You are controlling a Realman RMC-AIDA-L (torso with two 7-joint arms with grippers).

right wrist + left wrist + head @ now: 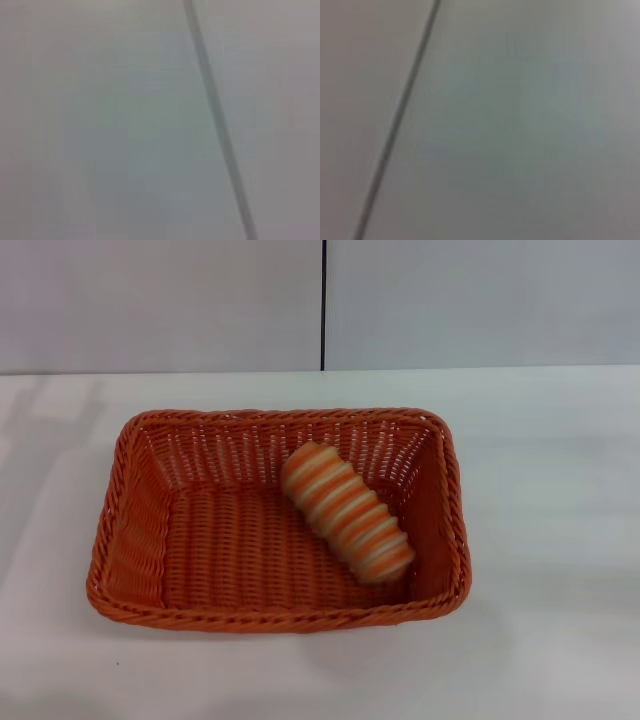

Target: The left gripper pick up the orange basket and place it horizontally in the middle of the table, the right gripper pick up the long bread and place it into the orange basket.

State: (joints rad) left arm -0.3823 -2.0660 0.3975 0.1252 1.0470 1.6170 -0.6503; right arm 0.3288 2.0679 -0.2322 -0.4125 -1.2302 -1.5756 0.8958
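The orange basket (130, 540) lies lengthwise across the middle of the white table (560, 490) in the head view. Inside it, toward the right half, rests the long bread (347, 511), striped orange and cream, lying diagonally on the basket floor with one end near the right wall. Neither the left gripper nor the right gripper shows in any view. Both wrist views show only a plain grey surface with a dark seam.
A grey wall with a dark vertical seam (323, 305) stands behind the table's far edge. White tabletop surrounds the basket on all sides.
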